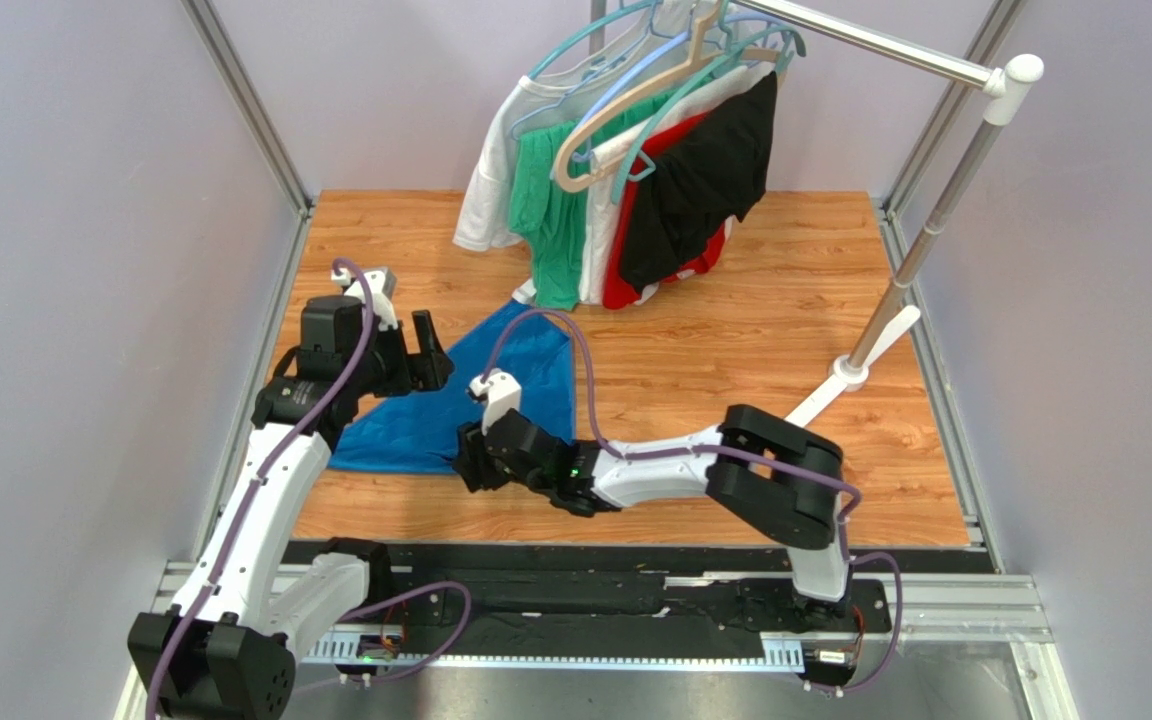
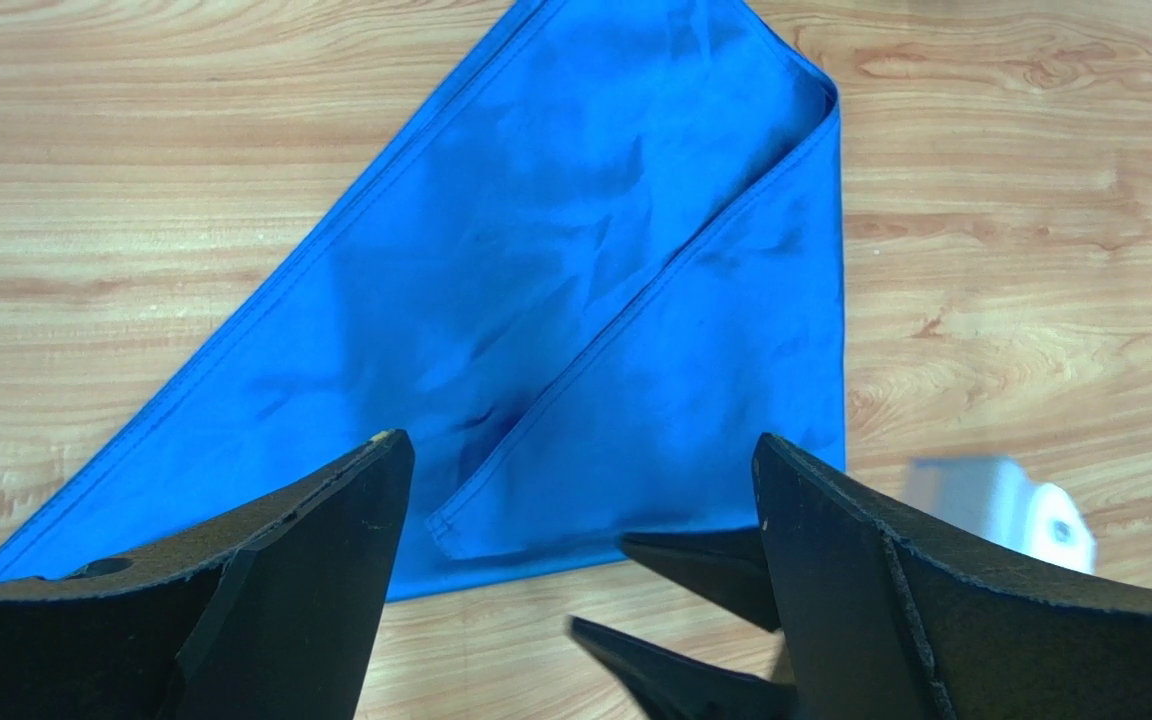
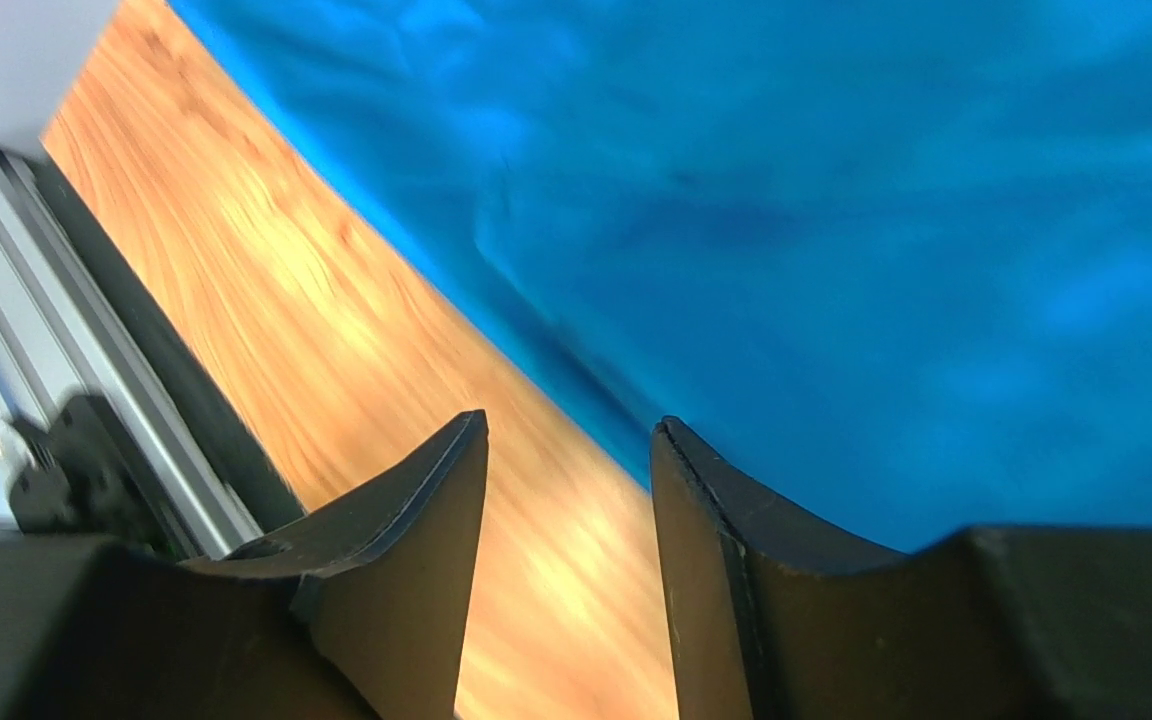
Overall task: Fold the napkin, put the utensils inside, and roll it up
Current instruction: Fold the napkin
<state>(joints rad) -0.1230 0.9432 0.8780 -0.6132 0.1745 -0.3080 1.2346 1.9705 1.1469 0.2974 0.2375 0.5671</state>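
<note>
A: Napkin (image 1: 417, 428)?
B: Royal-blue, thin, slightly shiny. Lies flat on the wood-grain table (image 1: 717, 375), left of centre, as a triangle.
A: Wrist views add anything?
B: The left wrist view shows a hemmed flap folded over. The top view doesn't show it.
A: Claws?
B: Left gripper (image 2: 582, 450) spread wide above the napkin, empty. Right gripper (image 3: 569, 428) parted at the napkin's edge, grasping nothing.

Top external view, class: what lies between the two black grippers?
The large royal-blue cloth napkin, folded into a triangle, lies between the left gripper and the right gripper; the top external view shows it.
</note>
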